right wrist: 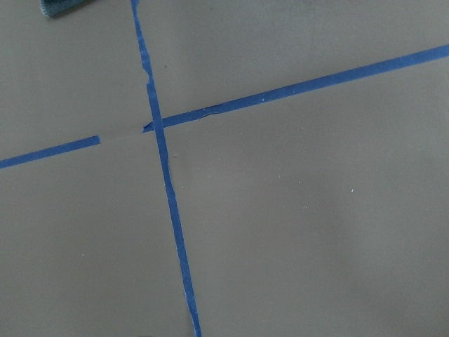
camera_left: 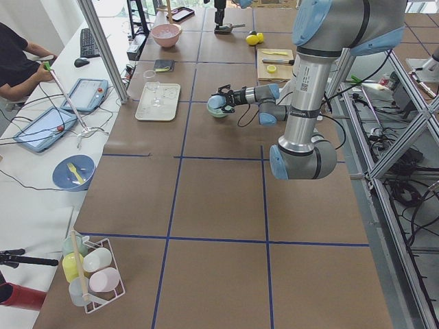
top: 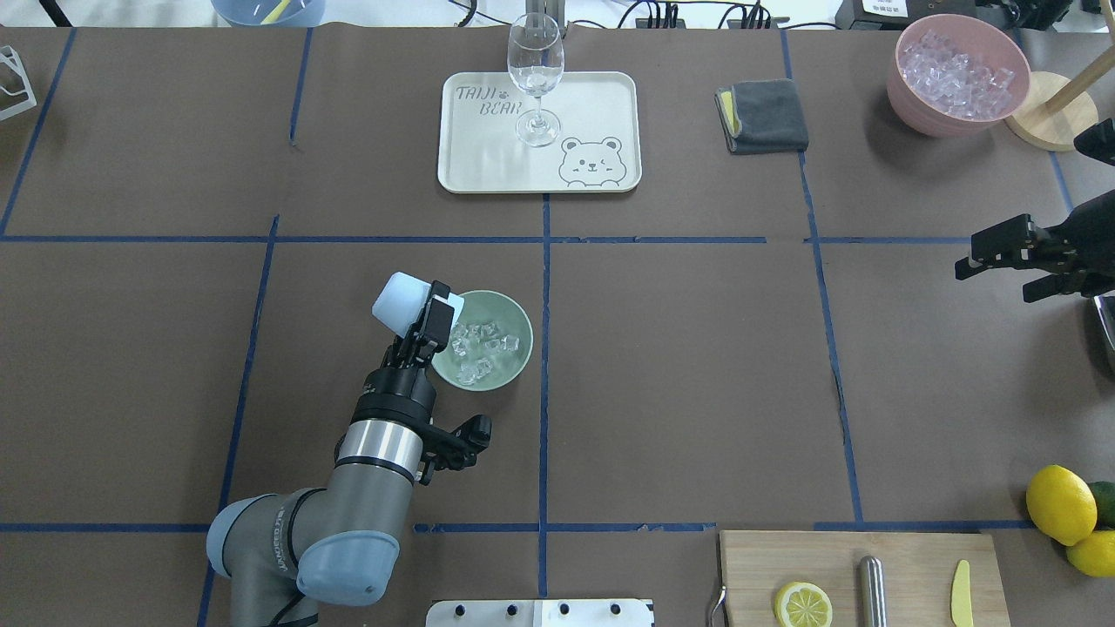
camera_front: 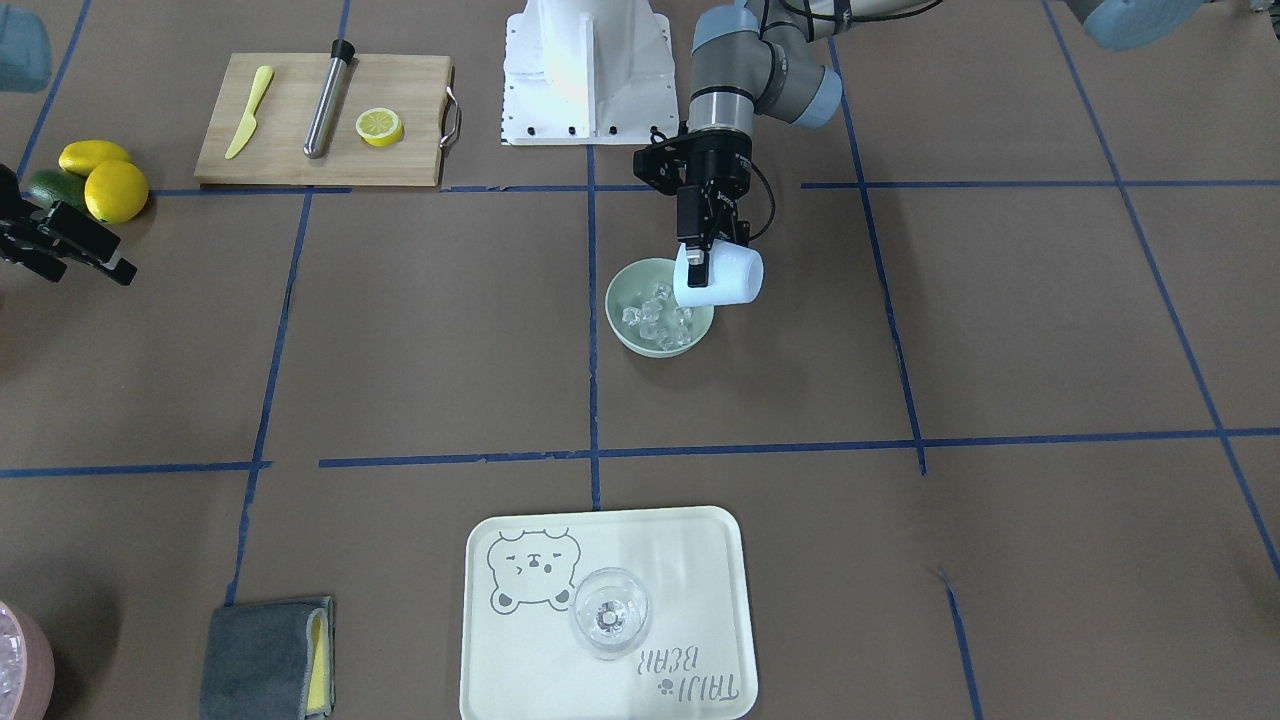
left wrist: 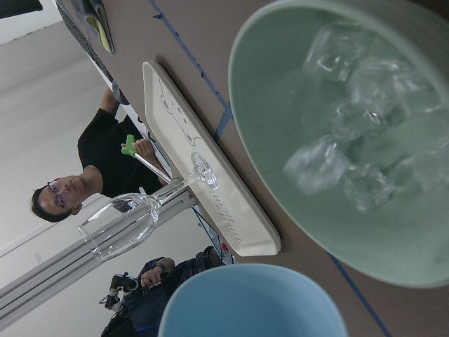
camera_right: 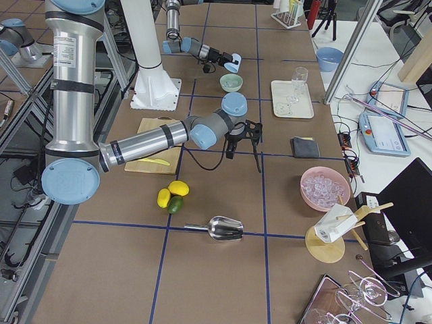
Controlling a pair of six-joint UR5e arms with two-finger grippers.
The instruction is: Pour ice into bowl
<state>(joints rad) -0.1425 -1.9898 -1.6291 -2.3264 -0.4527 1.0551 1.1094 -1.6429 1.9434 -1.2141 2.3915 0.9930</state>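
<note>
The left pincer [top: 440,313] is pinching one pale blue cup [top: 399,300] by its wall near the rim, one finger on each side. The cup lies tipped on its side in the air, its mouth over the near edge of the bowl [top: 510,366] and its base pointing away from it. In the right-side view the cup hangs clear above the bowl.

The one mint-green bowl stands on the brown worktop [camera_front: 1000,330], just beside a crossing of blue tape lines. The ice [top: 477,348] lies inside it as a loose heap of roughly ten clear cubes; the exact number cannot be told.

The right pincer [top: 993,283] hovers well apart at the far side of the worktop, its two fingers spread and holding nothing. Its wrist camera shows only bare worktop, tape and a corner of the grey cloth.

Across from the robot lies one cream tray [top: 488,157] printed with a bear, with one wine glass [top: 535,65] upright on it. Beside the tray is one folded grey cloth [top: 765,115], and beyond that one pink tub [top: 923,117] full of clear chunks.

On the robot's right sits one wooden cutting board [top: 906,557] carrying one yellow knife [top: 960,592], one metal rod [top: 871,592] and one lemon half [top: 802,603]. Just beside it lie two lemons [top: 1060,503] and one lime [top: 1104,501], touching. One metal scoop [camera_right: 224,229] lies nearby
</note>
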